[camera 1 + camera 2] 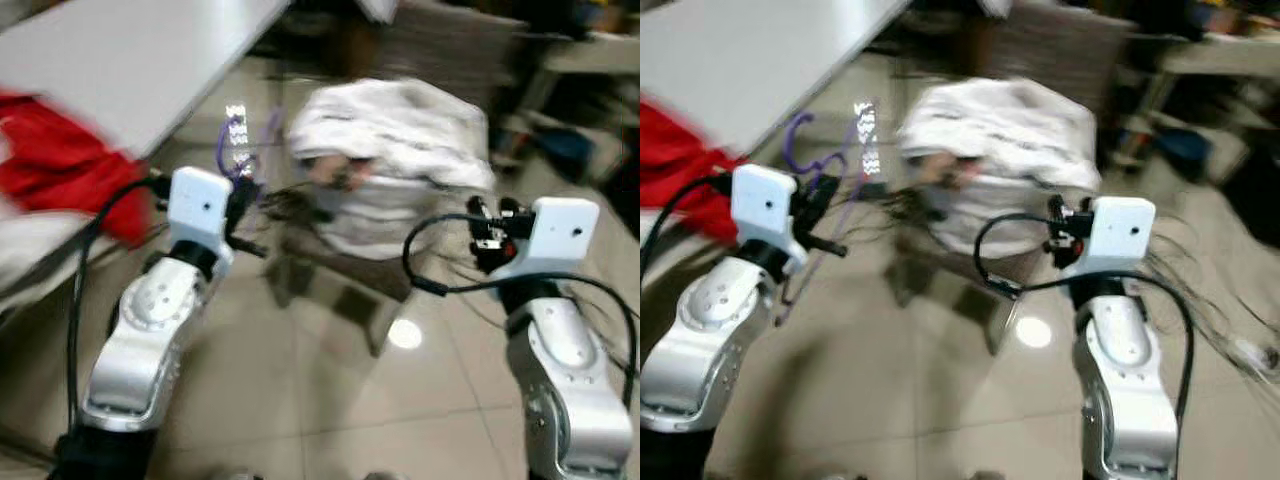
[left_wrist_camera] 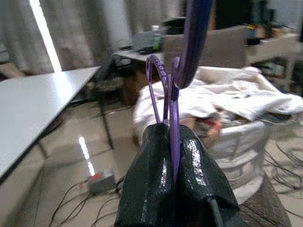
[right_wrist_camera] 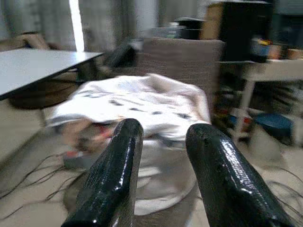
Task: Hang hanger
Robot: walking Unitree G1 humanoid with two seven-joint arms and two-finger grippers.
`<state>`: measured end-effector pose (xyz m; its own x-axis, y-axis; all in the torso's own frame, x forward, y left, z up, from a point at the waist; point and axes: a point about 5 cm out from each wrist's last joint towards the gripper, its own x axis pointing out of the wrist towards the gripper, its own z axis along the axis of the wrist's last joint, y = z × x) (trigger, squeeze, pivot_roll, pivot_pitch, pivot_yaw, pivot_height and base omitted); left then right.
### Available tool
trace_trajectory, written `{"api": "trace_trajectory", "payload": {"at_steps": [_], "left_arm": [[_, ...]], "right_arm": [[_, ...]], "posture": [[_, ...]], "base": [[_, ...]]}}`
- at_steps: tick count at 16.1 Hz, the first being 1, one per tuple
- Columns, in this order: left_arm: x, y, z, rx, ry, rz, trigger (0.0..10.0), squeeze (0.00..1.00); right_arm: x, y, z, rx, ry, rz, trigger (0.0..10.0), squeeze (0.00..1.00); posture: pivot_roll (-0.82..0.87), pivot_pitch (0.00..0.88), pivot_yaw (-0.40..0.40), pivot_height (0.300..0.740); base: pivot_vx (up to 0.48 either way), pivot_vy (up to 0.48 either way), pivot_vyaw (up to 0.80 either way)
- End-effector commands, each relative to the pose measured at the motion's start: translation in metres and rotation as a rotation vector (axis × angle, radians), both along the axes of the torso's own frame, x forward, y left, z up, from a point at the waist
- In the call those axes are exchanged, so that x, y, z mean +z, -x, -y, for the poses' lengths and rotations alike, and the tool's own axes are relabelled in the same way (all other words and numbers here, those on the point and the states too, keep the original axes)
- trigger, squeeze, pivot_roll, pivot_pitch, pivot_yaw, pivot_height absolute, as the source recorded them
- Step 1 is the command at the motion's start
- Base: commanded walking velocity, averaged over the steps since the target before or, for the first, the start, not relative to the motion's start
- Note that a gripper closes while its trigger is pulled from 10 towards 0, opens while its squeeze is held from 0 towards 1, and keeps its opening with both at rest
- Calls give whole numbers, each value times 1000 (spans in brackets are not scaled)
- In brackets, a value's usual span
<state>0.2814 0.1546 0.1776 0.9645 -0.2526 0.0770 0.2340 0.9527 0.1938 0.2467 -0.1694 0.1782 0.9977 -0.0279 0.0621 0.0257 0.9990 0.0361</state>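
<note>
Purple thin plastic hanger [image 2: 173,101], curved hook | left gripper [image 2: 176,156] clamped on it | right gripper [image 3: 163,137] parted, empty

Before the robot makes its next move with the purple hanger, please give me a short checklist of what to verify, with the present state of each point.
1. Left end effector is shut on the purple hanger: ok, the fingers pinch its thin wire.
2. Right end effector is free: ok, its fingers stand apart with nothing between them.
3. A rail or hook to hang the hanger on: cannot tell, none can be made out.
4. Path ahead: not ok, a basket heaped with white laundry stands on a seat in front, with cables around it.
5. Clearance on the robot's left: cannot tell, the white table and red cloth lie close to that arm.
6. Image sharpness: not ok, the head views are blurred.
</note>
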Motion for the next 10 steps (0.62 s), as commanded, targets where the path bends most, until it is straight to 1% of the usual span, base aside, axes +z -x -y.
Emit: {"api": "trace_trajectory", "payload": {"at_steps": [1, 3, 4, 6, 8, 10], "left_arm": [[-7, 0, 0, -8, -8, -4, 10000, 0], [-5, -3, -3, 23, 12, 7, 10000, 0], [-3, -5, -2, 23, -2, 19, 10000, 0], [0, -7, 1, 2, -19, 43, 10000, 0], [5, -12, 4, -5, -24, 47, 10000, 0], [11, -16, 2, 15, -7, 52, 10000, 0]], "right_arm": [[-6, 2, 15, -45, 12, -3, 10000, 0], [-8, 2, 15, -18, 45, 2, 10000, 0], [-8, 1, 15, -24, 59, 6, 10000, 0], [-1, -1, 11, -6, 30, 38, 10000, 0], [10, -3, 8, 7, 48, 95, 10000, 0], [17, -9, 5, 19, 14, 109, 10000, 0]], "posture": [[-81, 51, -29, 740], [-89, 48, -20, 740], [-88, 41, -18, 740], [-84, 46, -9, 740], [-83, 50, -11, 740], [-83, 51, -11, 740]], "base": [[345, 0, 0], [354, 0, 0], [345, 0, 0], [337, 0, 0], [336, 0, 0], [336, 0, 0]]}}
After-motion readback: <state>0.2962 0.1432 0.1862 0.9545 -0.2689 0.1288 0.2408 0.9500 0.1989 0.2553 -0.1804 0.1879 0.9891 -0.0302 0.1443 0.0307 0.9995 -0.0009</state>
